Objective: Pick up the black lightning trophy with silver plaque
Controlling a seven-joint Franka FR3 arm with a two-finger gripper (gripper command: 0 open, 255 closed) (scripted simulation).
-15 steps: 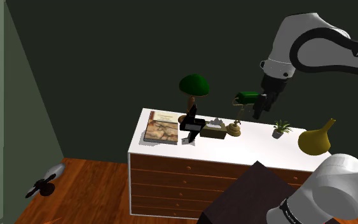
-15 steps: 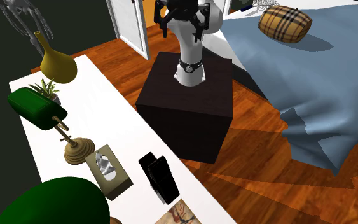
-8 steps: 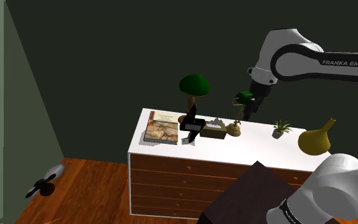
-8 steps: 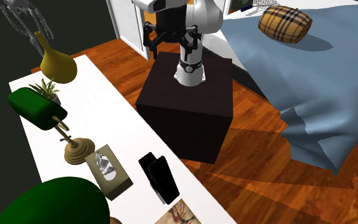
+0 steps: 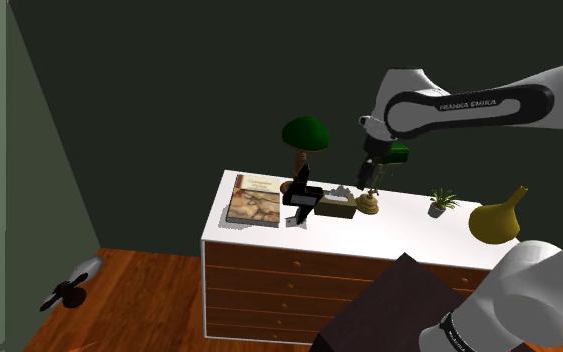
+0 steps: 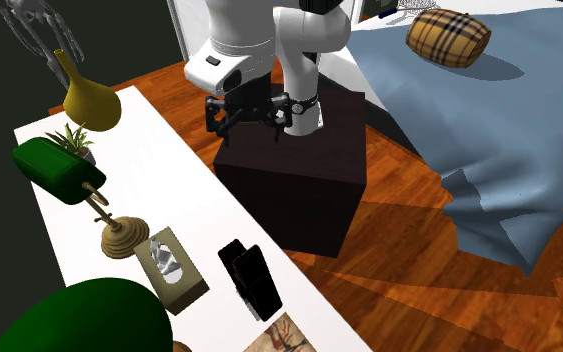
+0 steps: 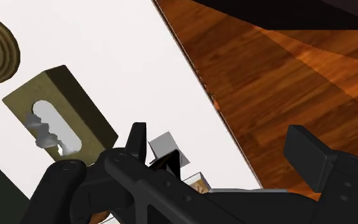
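The arm (image 5: 459, 100) has swung across since a second ago. Back then its hand hung up high to the right of the green lamp shade (image 5: 398, 152) in the shoulder view. Now it is lower and has gone toward the shoulder view's left, closer to the black trophy (image 5: 302, 199). The things on the worktop (image 5: 409, 240) have not moved.

The trophy stands upright on the white worktop, between the book (image 5: 254, 198) and the tissue box (image 5: 336, 206), just beside both. It is near the edge that faces the stand (image 6: 294, 180). In the wrist view its silver plaque (image 7: 164, 146) peeks out between the fingers (image 7: 308, 153), close to one of them, and the hand hides part of it. The fingers are wide apart and hold nothing. They do not touch the trophy yet.

So the arm is on its way to the trophy, but the grab has not begun. I think the hand needs to go a bit further along the worktop and then come down, so that one finger sits on each side of the trophy. Then it can squeeze and lift.

The tissue box is very close to the trophy, so a finger could bump it on the way down. The brass lamp foot (image 5: 369, 205) is also near the hand. The trophy looks narrow, so a push from the side might tip it over.
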